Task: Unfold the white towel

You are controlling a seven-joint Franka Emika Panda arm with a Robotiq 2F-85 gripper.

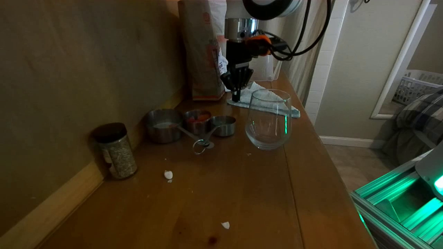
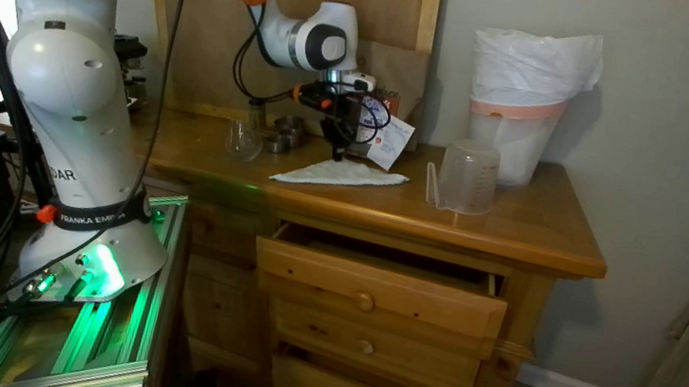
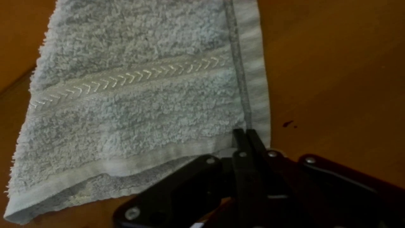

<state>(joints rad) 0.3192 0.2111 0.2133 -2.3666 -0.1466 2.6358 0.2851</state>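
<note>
In the wrist view, with twelve o'clock at the top, the white towel (image 3: 136, 104) lies between eight and twelve o'clock, crossed by a band of chevron stitching. Under its hem at eight o'clock, a lower layer of cloth shows. The fingers (image 3: 239, 141) enter from five o'clock, pressed together, their tips at the corner where two hems meet; whether cloth is caught between them I cannot tell. Bare counter (image 3: 341, 69) fills one to three o'clock.

In an exterior view, the fingers (image 1: 236, 96) point down at ten o'clock from a clear glass (image 1: 268, 126); the towel lies behind the glass, at twelve, partly seen through it. A paper bag (image 1: 204, 52) stands at eleven from the fingers. At nine from the glass sit metal measuring cups (image 1: 164, 126), something red in the middle one. A dark-lidded jar (image 1: 119, 155) stands at eight from the cups.

In an exterior view, the towel (image 2: 340, 175) makes a flat, pale triangle on the counter, the fingers at its twelve o'clock edge. The glass stands at nine from it, a clear jug (image 2: 471, 177) between two and three, and a bag-lined bin (image 2: 511, 134) at two. At five, the top drawer (image 2: 375, 298) is partly pulled out.
</note>
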